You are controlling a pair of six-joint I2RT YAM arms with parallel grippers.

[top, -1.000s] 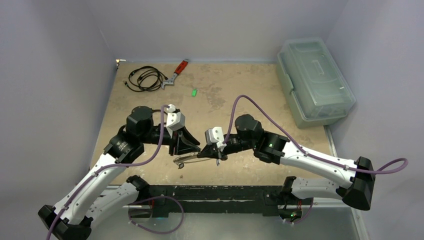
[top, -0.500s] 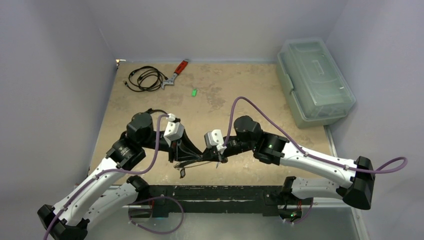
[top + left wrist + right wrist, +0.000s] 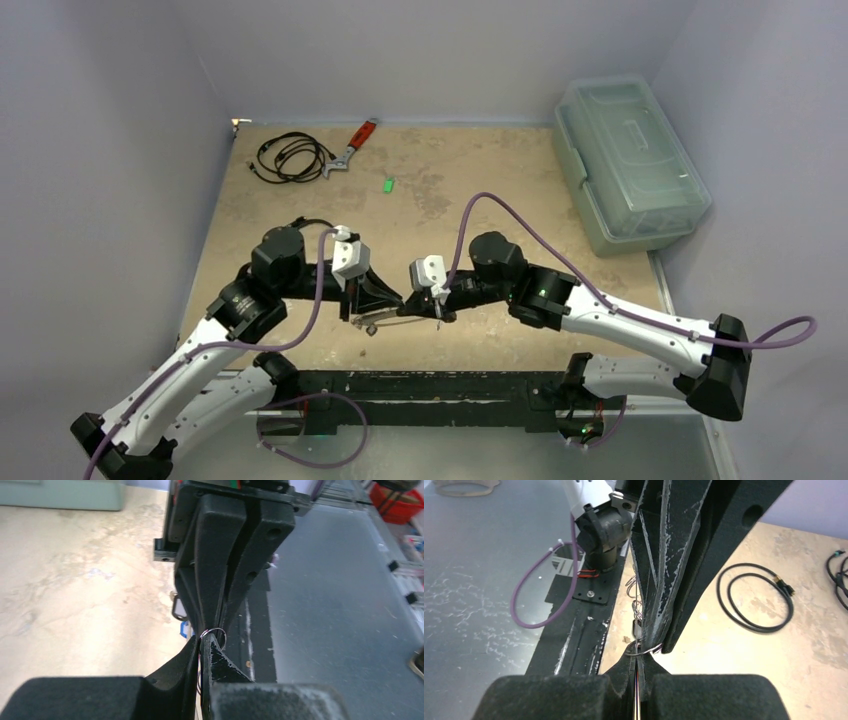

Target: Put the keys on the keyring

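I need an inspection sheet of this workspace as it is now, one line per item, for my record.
Surface: tan tabletop, stained.
Job's things: keyring held between left gripper and right gripper, near the front edge; green key lying apart, further back.
Clutter: red-handled wrench, clear lidded box.
Grippers: both with jaws shut on the keyring.
Cables: coiled black cable at the back left; purple arm cables.
Surroundings: plain walls.
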